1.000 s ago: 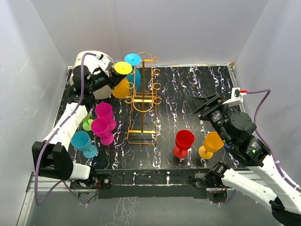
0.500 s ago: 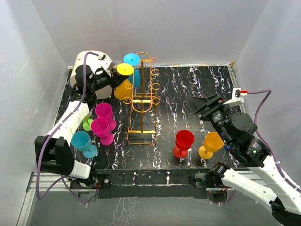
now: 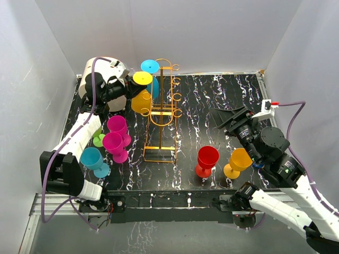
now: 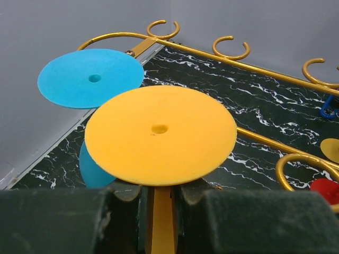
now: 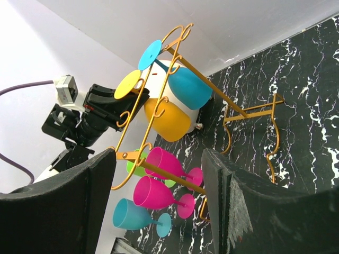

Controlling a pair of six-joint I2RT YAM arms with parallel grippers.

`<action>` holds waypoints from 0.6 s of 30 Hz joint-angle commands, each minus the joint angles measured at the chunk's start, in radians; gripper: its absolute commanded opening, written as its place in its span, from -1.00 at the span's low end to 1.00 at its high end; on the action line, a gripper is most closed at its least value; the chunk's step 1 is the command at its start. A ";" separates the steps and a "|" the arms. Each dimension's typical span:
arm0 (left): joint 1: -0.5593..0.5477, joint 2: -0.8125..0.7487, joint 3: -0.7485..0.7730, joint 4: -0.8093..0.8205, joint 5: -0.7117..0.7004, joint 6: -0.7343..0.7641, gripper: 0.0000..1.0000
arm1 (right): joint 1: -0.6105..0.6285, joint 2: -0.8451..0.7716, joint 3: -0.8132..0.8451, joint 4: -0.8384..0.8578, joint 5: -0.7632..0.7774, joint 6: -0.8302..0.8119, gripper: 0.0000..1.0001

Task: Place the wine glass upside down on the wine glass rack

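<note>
The golden wire wine glass rack (image 3: 160, 114) stands at the middle left of the black marbled table. A blue wine glass (image 3: 151, 84) hangs upside down on its upper left side. My left gripper (image 3: 126, 89) is shut on the stem of a yellow wine glass (image 3: 140, 99), held upside down right beside the blue one against the rack's left hooks. In the left wrist view the yellow foot (image 4: 159, 132) fills the middle, above my gripper (image 4: 159, 197), with the blue foot (image 4: 90, 76) and the rack wire (image 4: 265, 69) behind. My right gripper (image 3: 232, 117) is open and empty, right of the rack.
Two magenta glasses (image 3: 116, 135), a green one (image 3: 98, 139) and a cyan one (image 3: 93, 160) stand left of the rack. A red glass (image 3: 206, 160) and an orange glass (image 3: 238, 161) stand at the front right. A white rounded container (image 3: 98, 66) sits behind my left gripper.
My left gripper has carried the yellow glass slightly right, closer to the rack and the blue glass. The right arm has not moved.
</note>
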 commanded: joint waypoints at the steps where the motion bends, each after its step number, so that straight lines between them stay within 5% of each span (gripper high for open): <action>1: -0.011 -0.012 0.030 0.061 0.063 -0.017 -0.99 | 0.005 -0.008 -0.007 0.011 0.015 0.007 0.29; 18: -0.019 0.023 0.071 0.039 0.052 -0.005 -0.95 | 0.004 0.000 -0.004 0.010 0.013 0.005 0.29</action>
